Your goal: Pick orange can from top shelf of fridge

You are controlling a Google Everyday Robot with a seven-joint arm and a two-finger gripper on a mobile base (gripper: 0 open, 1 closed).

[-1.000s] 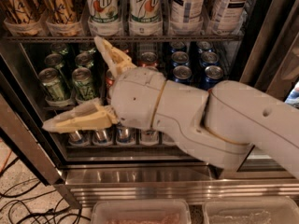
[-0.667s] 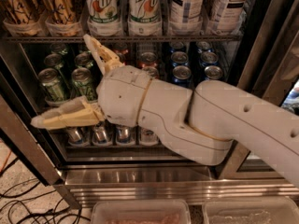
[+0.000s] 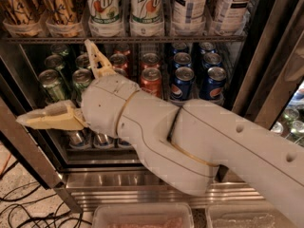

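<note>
On top shelf (image 3: 142, 40): two orange cans (image 3: 59, 6), two 7up cans (image 3: 102, 8), two white tea cans (image 3: 190, 6). Below top shelf: at least four green cans (image 3: 52, 84), at least three red cans (image 3: 152, 80), six blue Pepsi cans (image 3: 181, 82); others hidden behind arm. One gripper (image 3: 53, 80), two fingers spread wide, just below top shelf's left end.

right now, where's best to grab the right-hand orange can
Probably its mid-body, from straight in front: the orange can stands upright, its base sunk in a clear tray, with a 7up can close beside. The gripper, open, is below the top shelf.
</note>
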